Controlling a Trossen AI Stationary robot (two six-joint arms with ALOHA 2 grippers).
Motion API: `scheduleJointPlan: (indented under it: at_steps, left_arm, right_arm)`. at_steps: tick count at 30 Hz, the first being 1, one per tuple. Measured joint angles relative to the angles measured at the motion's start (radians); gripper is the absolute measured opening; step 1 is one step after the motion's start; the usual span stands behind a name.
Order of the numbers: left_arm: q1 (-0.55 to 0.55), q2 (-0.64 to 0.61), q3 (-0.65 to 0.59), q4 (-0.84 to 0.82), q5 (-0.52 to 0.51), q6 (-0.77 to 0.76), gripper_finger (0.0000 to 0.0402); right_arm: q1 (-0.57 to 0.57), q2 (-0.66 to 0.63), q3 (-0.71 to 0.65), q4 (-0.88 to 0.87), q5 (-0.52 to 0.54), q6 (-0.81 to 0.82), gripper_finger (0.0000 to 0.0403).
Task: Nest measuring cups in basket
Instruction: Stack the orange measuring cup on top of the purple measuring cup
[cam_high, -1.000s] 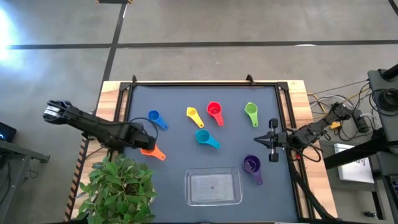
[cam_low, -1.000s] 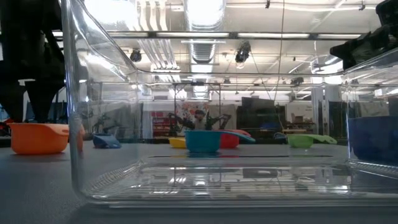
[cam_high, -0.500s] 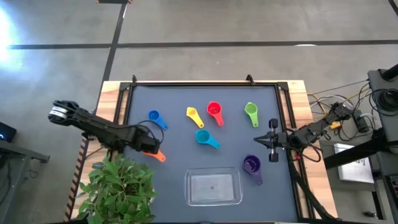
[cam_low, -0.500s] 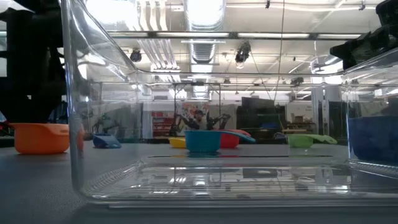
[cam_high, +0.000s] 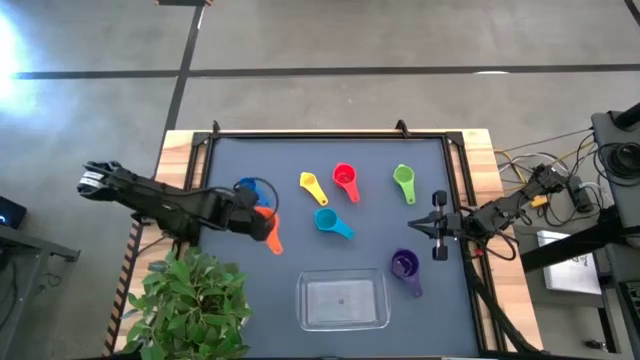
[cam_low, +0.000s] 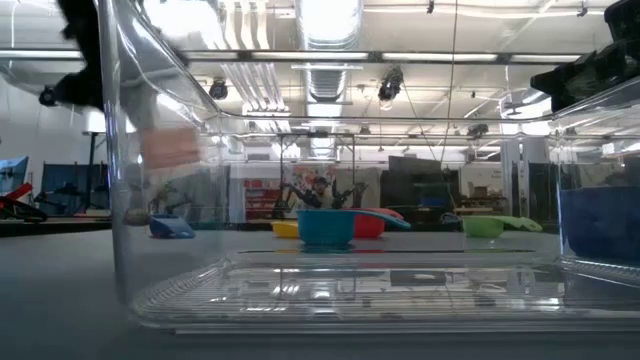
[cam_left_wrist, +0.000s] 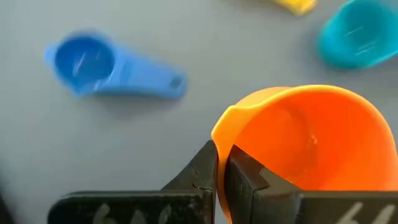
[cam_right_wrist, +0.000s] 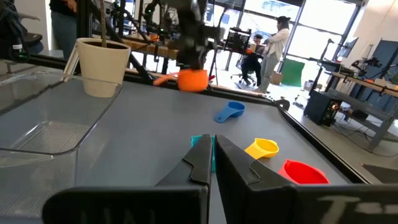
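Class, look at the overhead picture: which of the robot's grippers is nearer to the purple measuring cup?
The right. The right gripper sits just beyond the purple measuring cup, toward the table's right edge. The left gripper is across the table, holding the orange measuring cup.

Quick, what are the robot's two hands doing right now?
Left gripper: shut on the orange cup, lifted off the table.
Right gripper: shut, holding nothing, waiting at the table's right side.

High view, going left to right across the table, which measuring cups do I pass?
Blue cup → orange cup held in the left hand → yellow cup → teal cup → red cup → green and purple cups, too close to order.
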Motion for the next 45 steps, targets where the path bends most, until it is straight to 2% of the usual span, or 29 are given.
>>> scheduleJointPlan:
  at_steps: [6,13,20,24,30,34,40,45]
  left_arm:
    - [0.013,0.033,0.206,0.021,-0.107,0.188,0.0001]
    - [0.013,0.133,0.346,0.111,-0.020,0.315,0.0000]
    - [0.014,0.286,0.441,0.156,-0.016,0.364,0.0000]
    - [0.014,0.363,0.478,0.240,0.032,0.439,0.0000]
    - [0.055,0.442,0.546,0.358,0.038,0.530,0.0000]
    - [0.085,0.480,0.592,0.425,-0.015,0.581,0.0000]
    - [0.119,0.537,0.640,0.465,-0.196,0.632,0.0000]
    - [0.138,0.567,0.647,0.492,-0.297,0.648,0.0000]
  right_arm:
    - [0.000,0.000,0.000,0.000,0.000,0.000,0.0009]
    - [0.000,0.000,0.000,0.008,0.001,-0.003,0.0009]
    - [0.000,0.000,-0.001,0.131,-0.014,0.032,0.0009]
    - [0.000,0.000,0.004,0.250,0.050,0.032,0.0009]
    - [-0.001,0.051,0.105,0.238,0.100,0.083,0.0016]
    - [-0.001,0.140,0.209,0.127,0.096,0.131,0.0040]
    - [-0.004,0.330,0.324,0.096,0.104,0.196,0.0115]
    - [-0.039,0.485,0.386,0.087,0.230,0.320,0.0188]
